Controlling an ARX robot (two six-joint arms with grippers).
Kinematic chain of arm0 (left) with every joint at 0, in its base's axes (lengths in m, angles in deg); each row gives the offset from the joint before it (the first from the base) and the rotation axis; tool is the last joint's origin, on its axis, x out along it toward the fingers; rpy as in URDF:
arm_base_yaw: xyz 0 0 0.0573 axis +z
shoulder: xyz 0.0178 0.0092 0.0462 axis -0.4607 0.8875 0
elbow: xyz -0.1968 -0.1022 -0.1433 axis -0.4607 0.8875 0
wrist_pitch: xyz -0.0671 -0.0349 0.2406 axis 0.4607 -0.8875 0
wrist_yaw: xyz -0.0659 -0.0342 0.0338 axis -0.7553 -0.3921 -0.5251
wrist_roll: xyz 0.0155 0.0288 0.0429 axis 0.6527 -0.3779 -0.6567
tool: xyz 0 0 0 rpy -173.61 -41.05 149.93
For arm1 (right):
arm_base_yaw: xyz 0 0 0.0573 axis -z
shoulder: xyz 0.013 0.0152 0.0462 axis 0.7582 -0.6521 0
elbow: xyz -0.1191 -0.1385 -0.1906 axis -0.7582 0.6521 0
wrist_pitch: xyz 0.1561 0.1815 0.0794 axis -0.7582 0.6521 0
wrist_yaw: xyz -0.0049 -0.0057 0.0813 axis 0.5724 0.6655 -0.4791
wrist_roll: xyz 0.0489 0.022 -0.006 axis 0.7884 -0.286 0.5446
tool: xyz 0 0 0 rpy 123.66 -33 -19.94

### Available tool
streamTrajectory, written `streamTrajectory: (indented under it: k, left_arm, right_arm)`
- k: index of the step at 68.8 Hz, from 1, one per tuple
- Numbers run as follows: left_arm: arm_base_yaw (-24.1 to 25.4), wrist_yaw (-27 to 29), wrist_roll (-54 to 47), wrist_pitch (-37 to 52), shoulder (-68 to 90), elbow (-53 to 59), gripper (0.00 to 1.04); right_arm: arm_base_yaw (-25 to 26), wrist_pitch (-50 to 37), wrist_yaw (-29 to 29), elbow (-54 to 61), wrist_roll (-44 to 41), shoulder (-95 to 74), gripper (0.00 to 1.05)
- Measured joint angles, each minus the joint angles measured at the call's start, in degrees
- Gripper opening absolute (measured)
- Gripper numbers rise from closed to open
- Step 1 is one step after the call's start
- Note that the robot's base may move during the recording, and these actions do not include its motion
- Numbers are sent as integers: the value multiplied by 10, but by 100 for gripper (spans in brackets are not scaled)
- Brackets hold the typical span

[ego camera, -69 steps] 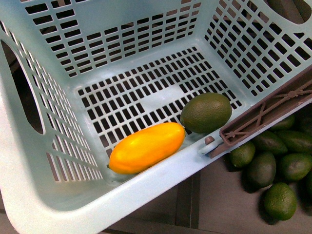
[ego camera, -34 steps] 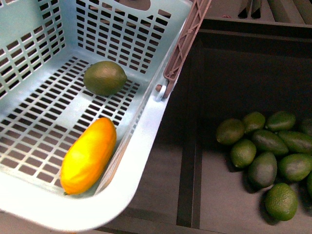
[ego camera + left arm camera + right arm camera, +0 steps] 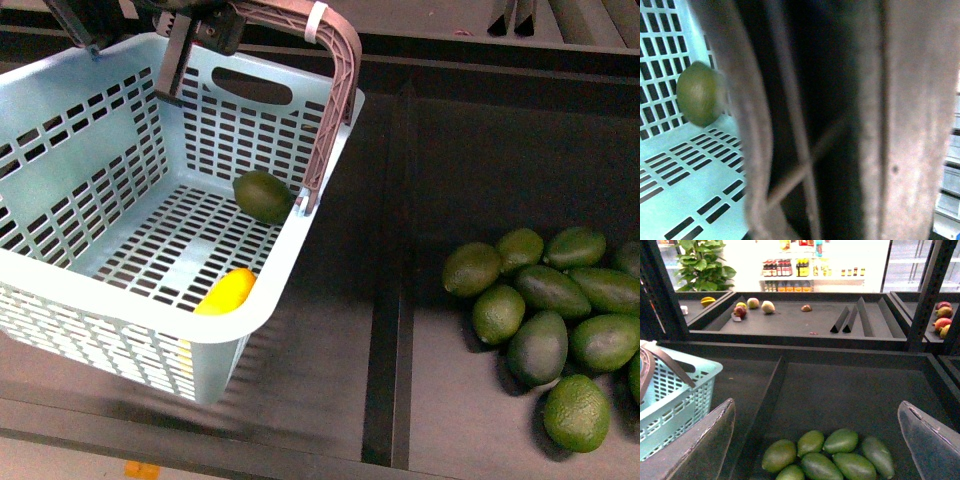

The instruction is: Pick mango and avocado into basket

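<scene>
Front view: teal basket (image 3: 120, 330) hangs at the left above the dark shelf surface, its near corner tilted toward the camera. Brown handle (image 3: 335, 80) is swung up over the far rim, white zip tie (image 3: 318, 18) bound around its top.

Left gripper (image 3: 185, 30) is at the basket's far rim, dark fingers reaching down beside the handle. Left wrist view is filled by the blurred brown handle (image 3: 840, 120) at very close range; the jaws appear closed around it, though the fingertips themselves are not visible.

Inside the basket: avocado (image 3: 263, 196) lies on the slotted floor against the right wall, just below the handle pivot. Same fruit shows in the left wrist view (image 3: 699, 93). Mango (image 3: 226, 292) lies at the near right corner, partly hidden behind the rim, apart from the avocado.

Loose pile of avocados (image 3: 545, 315) lies in the right-hand shelf bin, well apart from the basket.

Right gripper (image 3: 817, 440): jaws spread wide, nothing between them, hovering above the avocado pile (image 3: 827, 457).
</scene>
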Motion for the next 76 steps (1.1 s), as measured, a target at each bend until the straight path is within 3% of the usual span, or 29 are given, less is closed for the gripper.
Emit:
streamTrajectory:
  k: [15,39,57,68,76]
  left_arm:
    - [1,-44,-4,13,68,-40,13]
    - [7,-56,1,33,65,-13,13]
    - [12,-22,4,44,7,87,62]
    - [13,30,43,63,-75,158,96]
    - [9,67,69,27,-165,216,96]
  right_arm:
    - [0,0,0,0,0,0,96]
    - [0,0,0,0,0,0,96]
    - [0,0,0,0,0,0,96]
    - [0,0,0,0,0,0,96]
    - [0,0,0,0,0,0,96]
